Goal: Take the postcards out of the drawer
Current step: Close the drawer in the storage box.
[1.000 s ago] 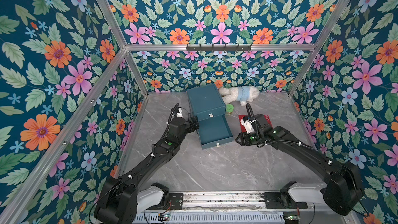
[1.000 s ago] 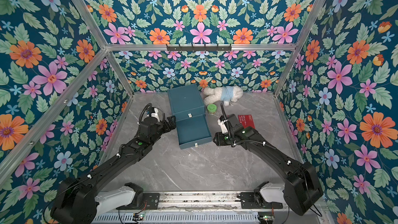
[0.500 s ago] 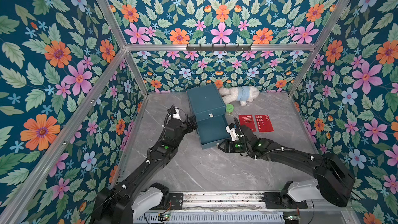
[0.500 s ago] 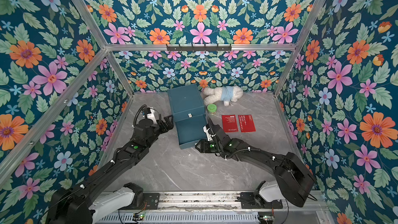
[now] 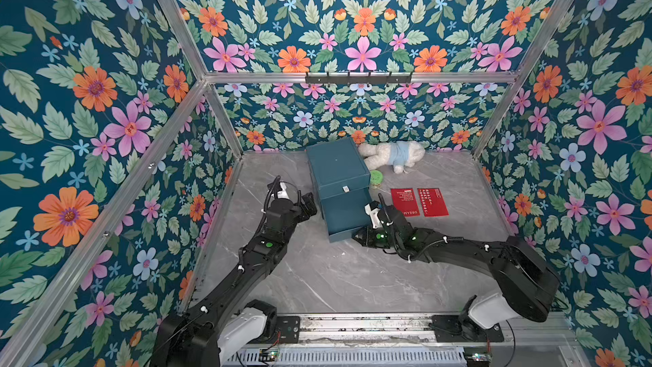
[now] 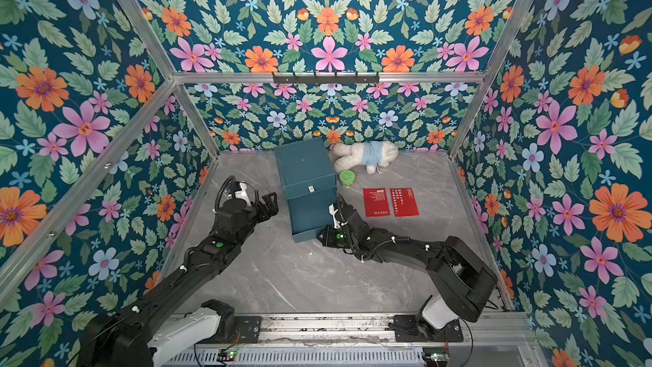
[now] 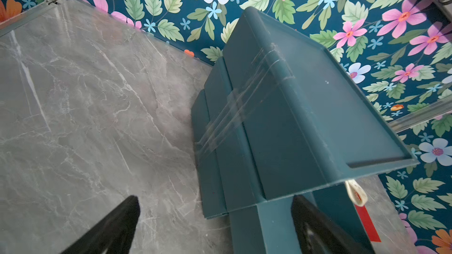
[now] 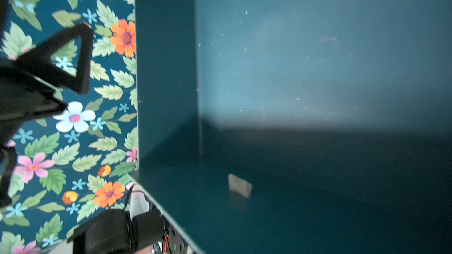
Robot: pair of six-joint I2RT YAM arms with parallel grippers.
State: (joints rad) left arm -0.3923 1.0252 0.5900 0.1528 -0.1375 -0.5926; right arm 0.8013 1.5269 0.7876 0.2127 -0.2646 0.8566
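Left hand [image 5: 312, 205] is released and wide, just beside the blue drawer [image 5: 344, 211], which looks bare inside. Right hand [image 5: 357, 237] sits at the drawer's front corner; I cannot tell if it is clenched. Two red postcards [image 5: 405, 201] lie flat on the bench [image 5: 352, 277], just past it. They look thin, light and bendy, so pinch one edge.

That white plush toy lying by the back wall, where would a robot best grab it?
The plush toy is probably best pinched around its blue-clad middle, from straight above: it lies flat on the table, soft, and the back wall close behind crowds any sideways approach.
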